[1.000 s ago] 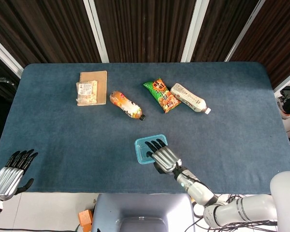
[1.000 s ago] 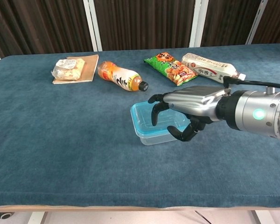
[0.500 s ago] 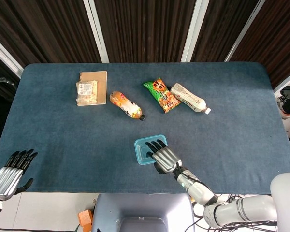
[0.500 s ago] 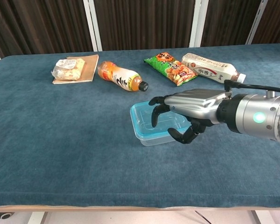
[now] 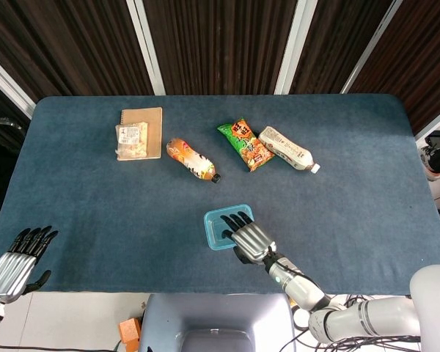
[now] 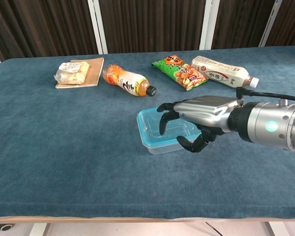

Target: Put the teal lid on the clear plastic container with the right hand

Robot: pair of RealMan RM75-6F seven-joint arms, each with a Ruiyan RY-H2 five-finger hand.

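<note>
the blue table [image 6: 64, 147] spreads wide under me, and most of what lies on it sits along the far side: a white bottle [image 6: 220, 71], an orange bottle [image 6: 127, 80], a green snack bag [image 6: 181, 72], and a notebook [image 6: 88, 72] with a small packet [image 6: 72, 72] on top, all well apart from my work. nearer to me is the clear plastic container [image 6: 160, 143] with the teal lid [image 6: 148, 124] lying on it; from the chest view the lid looks seated on the rim, though i cannot tell whether it is pressed fully home. my right hand [image 6: 196, 117] arches over the right part of the lid, fingers [image 6: 162, 118] curled down toward its top and thumb tucked under at the near edge (whether it is touching or just clear i cannot say), and i cannot tell if it has any hold on the lid. my left hand [image 5: 18, 260] hangs off the near left corner of the table, fingers apart, holding nothing. i judge this the closing step: the lid is placed, and the next move calls for a check that every edge is down, then a straight lift away without dragging the box.
</note>
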